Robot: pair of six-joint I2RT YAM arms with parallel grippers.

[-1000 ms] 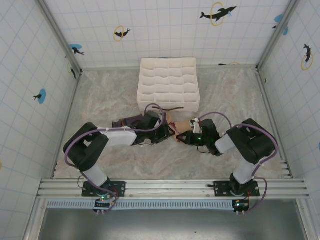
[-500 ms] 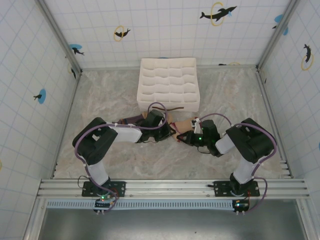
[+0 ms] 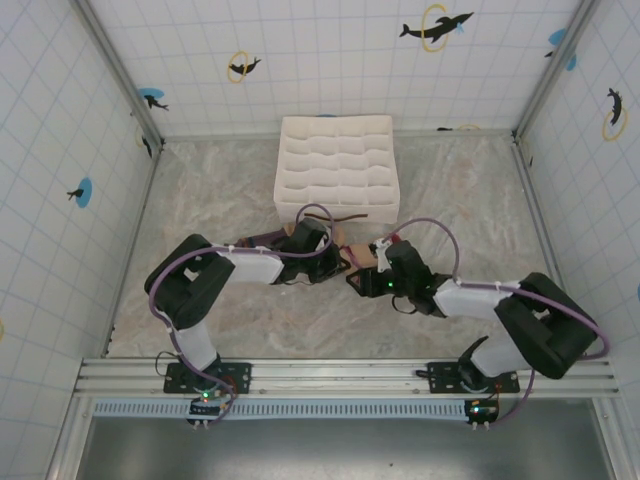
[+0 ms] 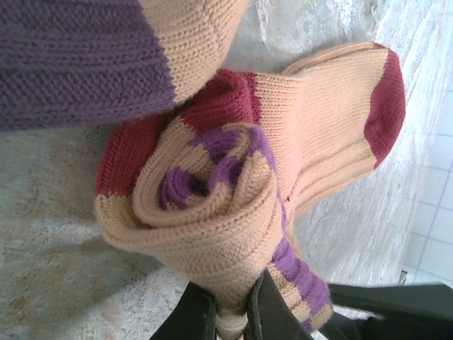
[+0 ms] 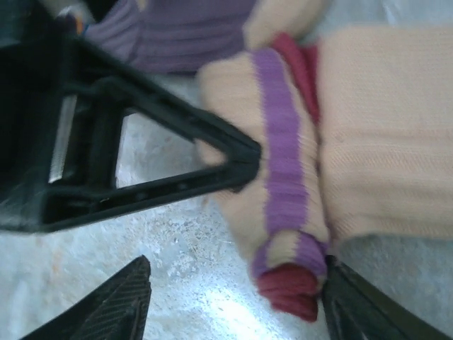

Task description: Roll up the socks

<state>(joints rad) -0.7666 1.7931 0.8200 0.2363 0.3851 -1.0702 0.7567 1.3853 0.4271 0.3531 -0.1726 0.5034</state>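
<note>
The socks [image 4: 212,205] lie partly rolled together: a beige roll with purple stripes and a dark red heel. The purple sock's leg [image 4: 71,57] runs off to the upper left, and the beige sock's dark red toe [image 4: 386,92] lies flat on the table. My left gripper [image 4: 230,308] is shut on the roll's outer beige layer. My right gripper [image 5: 237,273] is open, with the roll's end [image 5: 290,276] between its fingers, close to the right one. In the top view both grippers [image 3: 335,262] [image 3: 362,278] meet at the socks [image 3: 357,254].
The white gridded organiser box [image 3: 337,165] stands just behind the socks. Marble table [image 3: 210,190] stretches to either side, bounded by tiled walls. One finger of the left gripper [image 5: 141,191] crosses the right wrist view right above the roll.
My left gripper has closed on the roll. The right gripper has opened, and its arm has lifted it a little.
</note>
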